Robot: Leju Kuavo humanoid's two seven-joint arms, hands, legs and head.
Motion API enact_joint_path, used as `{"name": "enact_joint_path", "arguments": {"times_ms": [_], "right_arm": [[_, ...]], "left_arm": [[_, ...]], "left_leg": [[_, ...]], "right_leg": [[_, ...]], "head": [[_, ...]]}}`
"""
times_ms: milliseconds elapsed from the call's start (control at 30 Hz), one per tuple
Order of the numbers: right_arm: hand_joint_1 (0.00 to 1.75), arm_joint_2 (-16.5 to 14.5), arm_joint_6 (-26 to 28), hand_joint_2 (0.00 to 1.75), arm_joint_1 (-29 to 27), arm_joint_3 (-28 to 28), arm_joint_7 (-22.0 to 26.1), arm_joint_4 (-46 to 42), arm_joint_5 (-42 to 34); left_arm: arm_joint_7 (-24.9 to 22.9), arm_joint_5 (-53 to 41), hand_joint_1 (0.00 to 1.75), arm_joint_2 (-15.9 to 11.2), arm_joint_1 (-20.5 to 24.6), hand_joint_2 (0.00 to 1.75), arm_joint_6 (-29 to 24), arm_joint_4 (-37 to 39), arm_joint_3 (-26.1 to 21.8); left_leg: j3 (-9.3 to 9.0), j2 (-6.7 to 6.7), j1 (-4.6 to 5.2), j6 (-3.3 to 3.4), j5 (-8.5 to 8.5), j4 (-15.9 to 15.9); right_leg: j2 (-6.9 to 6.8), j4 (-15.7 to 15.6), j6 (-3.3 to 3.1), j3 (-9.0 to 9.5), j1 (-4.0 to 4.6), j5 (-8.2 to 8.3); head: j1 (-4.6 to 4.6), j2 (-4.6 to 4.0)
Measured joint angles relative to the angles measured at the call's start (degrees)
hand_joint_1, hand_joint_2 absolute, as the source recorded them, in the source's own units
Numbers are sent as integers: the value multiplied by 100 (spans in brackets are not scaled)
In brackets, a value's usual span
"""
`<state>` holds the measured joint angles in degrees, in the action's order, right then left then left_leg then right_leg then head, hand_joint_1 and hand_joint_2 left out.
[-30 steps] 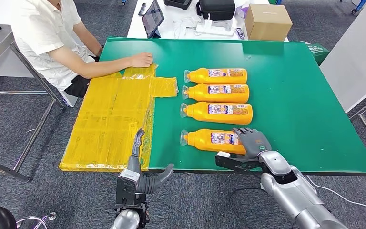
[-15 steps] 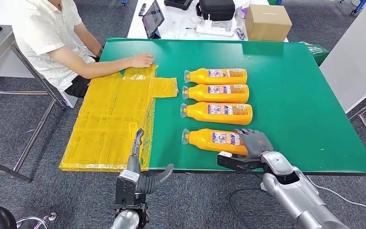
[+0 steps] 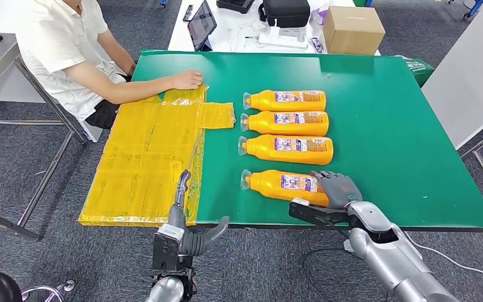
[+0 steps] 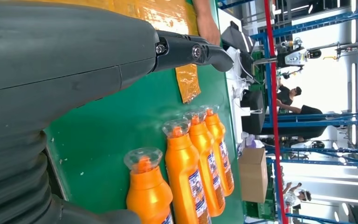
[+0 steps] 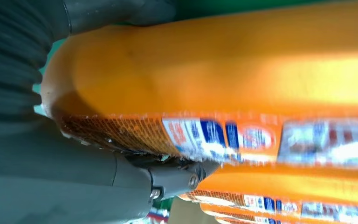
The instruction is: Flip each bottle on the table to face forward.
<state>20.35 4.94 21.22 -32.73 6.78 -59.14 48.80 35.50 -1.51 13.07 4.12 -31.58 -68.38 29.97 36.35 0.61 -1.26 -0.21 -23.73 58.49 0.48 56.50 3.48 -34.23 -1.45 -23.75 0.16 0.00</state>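
Four orange bottles lie on their sides in a column on the green table, caps pointing left. The far three lie free with printed labels up. My right hand grips the base end of the nearest bottle, fingers over its top and thumb against its near side. In the right wrist view this bottle sits against the hand. My left hand is raised open at the front edge, holding nothing. The left wrist view looks past the hand at the bottle caps.
A yellow plastic sheet covers the table's left part, and a seated person's hand rests on its far end. A cardboard box and a tablet stand on a white table behind. Bare green surface lies right of the bottles.
My right hand has slid slightly right and toward the front edge, and the nearest bottle has shifted a little right with it. The left hand has not moved.
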Motion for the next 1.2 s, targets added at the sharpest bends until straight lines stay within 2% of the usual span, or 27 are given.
{"name": "enact_joint_path", "arguments": {"times_ms": [100, 133, 200, 267, 333, 433, 533, 700, 933, 1067, 1200], "right_arm": [[173, -115, -35, 175, -145, 256, 536, -24, -769], [173, -196, -124, 175, -219, 386, 818, -70, -1205], [172, -463, -330, 175, -424, 690, 1360, -253, -2223], [172, -801, -431, 175, -606, 913, 1560, -482, -2909], [169, -1064, -455, 175, -682, 1010, 1561, -648, -3153], [159, -1297, -449, 175, -698, 1045, 1586, -734, -3219], [157, -1442, -400, 175, -705, 1041, 1623, -740, -3224], [155, -1532, -311, 175, -706, 1039, 1634, -728, -3225], [162, -1584, -278, 175, -702, 1039, 1635, -700, -3239], [157, -1673, -453, 175, -693, 993, 1689, -664, -3157], [166, -1793, -777, 175, -691, 685, 1925, -666, -3072]], "left_arm": [[-57, 435, 0, 1, -15, 175, 225, -43, -19], [-185, 854, 0, 0, -37, 175, 529, -88, -40], [-599, 2078, 0, -25, -117, 175, 1492, -248, -86], [-906, 3007, 0, -82, -211, 175, 2285, -442, -104], [-1004, 3252, 0, -133, -285, 175, 2606, -587, -103], [-1052, 3271, 0, -195, -342, 175, 2753, -675, -84], [-1034, 3261, 0, -235, -350, 175, 2789, -713, -61], [-1009, 3255, 0, -270, -362, 175, 2788, -774, -57], [-922, 3389, 0, -296, -407, 175, 2874, -966, -61], [-846, 3312, 0, -310, -397, 175, 2891, -1062, -61], [-821, 3385, 0, -295, -323, 175, 2871, -1061, -69]], "left_leg": [[0, -2, -1, 0, -1, 0], [1, -3, -1, -1, -1, -1], [5, -6, -4, -1, -2, -2], [9, -8, -5, -2, -2, -2], [11, -4, -9, -3, 0, -2], [17, 1, -11, -4, 2, -2], [19, -1, -5, -3, 2, -2], [20, 1, 1, -2, 2, -2], [20, 0, -2, -2, 2, -2], [21, -1, -2, -2, 2, -2], [21, -1, -2, -2, 2, -2]], "right_leg": [[1, 0, 0, 1, 1, 0], [1, 1, 0, 2, 3, 0], [3, 2, -1, -4, 7, 0], [4, 4, -2, -15, 8, 0], [1, 5, -4, -19, 10, -3], [-2, 6, -4, -18, 10, -5], [-2, 5, -2, -18, 4, -3], [-3, 5, -1, -18, -1, -2], [-2, 5, -2, -20, 3, -3], [-2, 5, -2, -20, 3, -3], [-2, 5, -2, -21, 3, -3]], "head": [[1, 0], [2, 0], [2, 0], [-7, 0], [-8, 0], [-3, 0], [-3, 0], [-4, 0], [-5, 0], [-4, 0], [-4, 0]]}}
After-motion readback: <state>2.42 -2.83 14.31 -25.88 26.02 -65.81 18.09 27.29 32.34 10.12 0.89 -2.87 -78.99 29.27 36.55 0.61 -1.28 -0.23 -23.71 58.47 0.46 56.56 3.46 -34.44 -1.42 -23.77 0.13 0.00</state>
